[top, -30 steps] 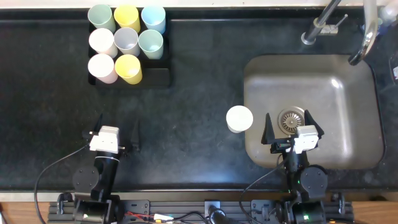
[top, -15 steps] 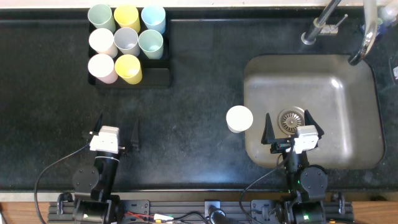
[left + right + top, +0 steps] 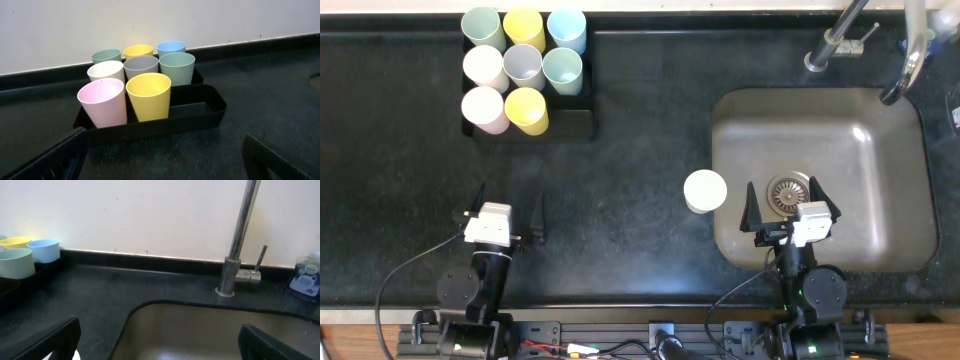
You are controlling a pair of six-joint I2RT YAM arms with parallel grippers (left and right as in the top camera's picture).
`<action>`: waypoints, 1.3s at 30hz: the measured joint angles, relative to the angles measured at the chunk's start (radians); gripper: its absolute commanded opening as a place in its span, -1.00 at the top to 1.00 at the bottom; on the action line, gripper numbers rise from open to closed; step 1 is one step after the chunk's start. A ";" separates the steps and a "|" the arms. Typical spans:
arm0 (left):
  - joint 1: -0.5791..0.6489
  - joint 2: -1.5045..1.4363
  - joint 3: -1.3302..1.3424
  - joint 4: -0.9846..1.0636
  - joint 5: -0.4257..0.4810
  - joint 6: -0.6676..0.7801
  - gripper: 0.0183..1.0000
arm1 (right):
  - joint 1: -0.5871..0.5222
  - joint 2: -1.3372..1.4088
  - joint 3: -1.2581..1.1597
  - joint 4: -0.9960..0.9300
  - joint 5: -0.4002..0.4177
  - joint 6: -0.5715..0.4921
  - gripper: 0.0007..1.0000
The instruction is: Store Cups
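- White plastic cup (image 3: 705,190), the only one outside the tray, stands upright on the dark speckled counter (image 3: 640,150), just beside the left rim of the steel sink (image 3: 840,130). It has not shifted over the last second.
- The black plastic tray (image 3: 572,120) at the far left of the counter holds eight pastel cups (image 3: 524,66). The slot at its near right corner is free.
- The left gripper (image 3: 510,207) hangs near its base, fingers wide apart and empty, facing the tray. It has stayed put.
- The right gripper (image 3: 785,198) is likewise spread and empty at the sink's left side, with the white cup close by. It is also unmoved.
- With nothing changed, the last pick looks not yet begun, and the right arm seems better placed for it.
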 measured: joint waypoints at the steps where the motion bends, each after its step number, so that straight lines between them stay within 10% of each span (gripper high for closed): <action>1: 0.000 0.000 0.000 0.000 0.000 0.000 -1.00 | 0.000 0.000 0.006 -0.029 -0.006 0.002 -1.00; 18: 0.000 -0.004 0.000 0.000 -0.004 0.000 -1.00 | 0.000 0.993 1.161 -1.169 -0.024 0.006 -1.00; 39: 0.000 -0.005 0.000 0.000 -0.004 0.000 -1.00 | 0.108 1.637 1.371 -1.276 -0.136 -0.179 -1.00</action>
